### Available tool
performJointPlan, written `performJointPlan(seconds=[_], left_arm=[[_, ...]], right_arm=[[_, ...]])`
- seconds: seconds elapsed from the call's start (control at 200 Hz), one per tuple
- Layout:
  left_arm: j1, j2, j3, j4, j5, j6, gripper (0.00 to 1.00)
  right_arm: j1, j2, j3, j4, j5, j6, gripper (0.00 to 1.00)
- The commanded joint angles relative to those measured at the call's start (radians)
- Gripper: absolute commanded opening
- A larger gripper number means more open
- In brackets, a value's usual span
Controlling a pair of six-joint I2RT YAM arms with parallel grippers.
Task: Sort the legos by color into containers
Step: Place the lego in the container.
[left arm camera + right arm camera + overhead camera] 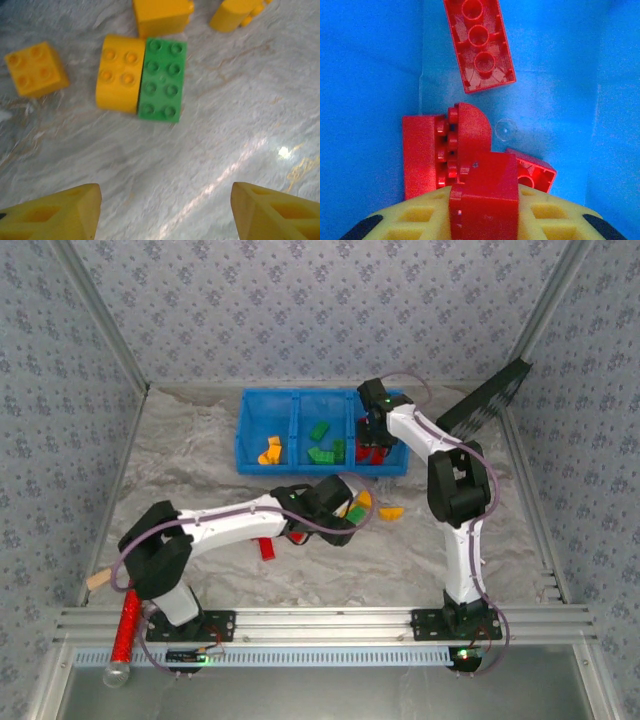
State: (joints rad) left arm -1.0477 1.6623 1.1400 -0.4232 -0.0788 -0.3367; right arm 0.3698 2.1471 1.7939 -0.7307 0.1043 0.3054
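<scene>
The red brick (484,200) sat pinched in my right gripper (485,212) over the blue tray's (255,430) three-o'clock compartment, with other red legos (479,42) lying beneath. My left gripper (165,215) hung open above the table; a green brick (162,80) touched a yellow brick (119,72) at its twelve o'clock.

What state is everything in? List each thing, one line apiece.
Bright blue plastic tray: partly filled; yellow, green and red bricks in separate compartments.
Left claw: open, empty, over the marbled grey table.
Right claw: shut on a red plastic lego brick, above the tray's red bricks.
Green eight-stud plastic brick: flat on the table, studs up, touching a yellow four-stud plastic brick.
</scene>
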Motion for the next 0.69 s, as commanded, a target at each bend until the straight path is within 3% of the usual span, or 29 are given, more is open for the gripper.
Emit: performJointPlan(seconds=[0.0,0.32,0.69], left_arm=[[-0.003,0.048,0.065,0.040,0.012,0.037,0.69],[-0.006,0.169,0.133,0.018,0.016,0.025,0.69],[-0.006,0.269,0.178,0.011,0.040,0.005,0.69]], right_arm=[[-0.011,-0.006,-0.014,0.010,-0.019,0.000,0.33],[-0.022,-0.061,-0.057,0.049,-0.024,-0.014,0.44],[-0.025,-0.173,-0.089,0.055,-0.029,-0.030,0.48]])
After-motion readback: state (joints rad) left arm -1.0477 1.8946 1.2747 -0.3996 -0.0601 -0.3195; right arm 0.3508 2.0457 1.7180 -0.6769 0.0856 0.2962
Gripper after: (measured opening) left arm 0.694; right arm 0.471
